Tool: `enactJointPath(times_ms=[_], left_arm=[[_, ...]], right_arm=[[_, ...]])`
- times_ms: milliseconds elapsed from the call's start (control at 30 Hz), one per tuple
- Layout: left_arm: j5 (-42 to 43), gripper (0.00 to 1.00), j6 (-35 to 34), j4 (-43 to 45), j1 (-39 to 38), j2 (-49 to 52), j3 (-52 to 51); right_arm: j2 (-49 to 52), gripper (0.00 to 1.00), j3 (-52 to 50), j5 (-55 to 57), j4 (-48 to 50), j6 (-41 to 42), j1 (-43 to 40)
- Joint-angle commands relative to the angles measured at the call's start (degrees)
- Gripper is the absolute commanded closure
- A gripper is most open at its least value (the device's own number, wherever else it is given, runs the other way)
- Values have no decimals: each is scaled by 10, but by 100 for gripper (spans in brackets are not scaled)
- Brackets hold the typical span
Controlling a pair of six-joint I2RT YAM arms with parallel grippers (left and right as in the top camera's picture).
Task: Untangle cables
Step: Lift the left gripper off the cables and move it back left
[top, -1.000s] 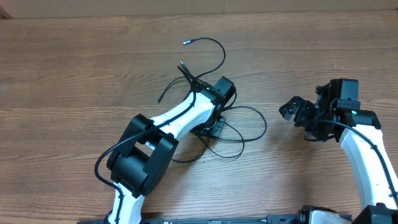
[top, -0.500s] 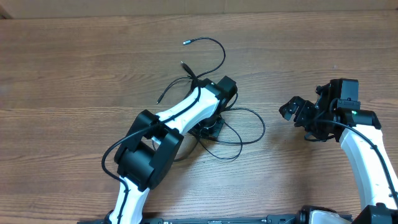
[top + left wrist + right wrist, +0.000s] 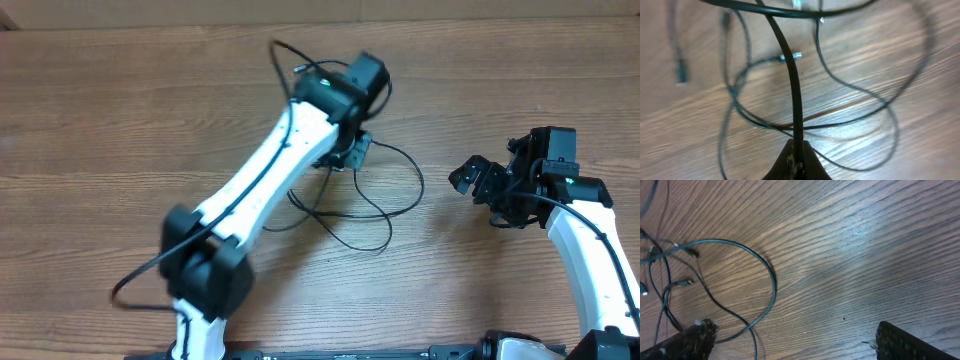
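Fingers (image 3: 784, 167) of the left gripper (image 3: 797, 161) are pressed together on one black strand (image 3: 794, 85), which climbs out of the pinch toward 12 o'clock in the left wrist view and is clearly off the wood. Under it the rest of the cables (image 3: 350, 190) lie slack on the bench (image 3: 120, 120). They are thin cords crossing one another, with a silver-tipped plug (image 3: 796, 56) just beside the held strand and a second small plug (image 3: 681, 75) out at 9 o'clock. From overhead, the left arm (image 3: 260, 180) reaches from 7 o'clock up to just past the centre. The tangle spreads below and to the 3 o'clock side of its gripper, and one cord arcs up past the wrist toward 11 o'clock. The widest loop (image 3: 774, 282) bulges toward the right gripper (image 3: 478, 180). That gripper hangs at 3 o'clock, well apart from the cords, with its fingers (image 3: 690, 337) spread wide and nothing between them. The step in hand looks like drawing one cord out of the knot. Whether the strand is free of its neighbours cannot be told, since several crossings sit right under it. The next move probably calls for a slow pull away from the pile. The right gripper would need to come in toward 9 o'clock to pin or take a loop, otherwise the whole bundle is likely to drag along.
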Motion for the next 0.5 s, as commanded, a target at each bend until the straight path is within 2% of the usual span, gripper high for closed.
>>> enactJointPath(times_ms=[0,233,467], left_arm=[[-10,96,5,-19,7,-69,38],[-11,96,37,-51,21,-181,71],[-24,90,43,-50,56,-276,128]], right_arm=[[3,0,0,-1,2,-2,4],[3,0,0,-1,2,-2,4],[3,0,0,-1,2,-2,4]])
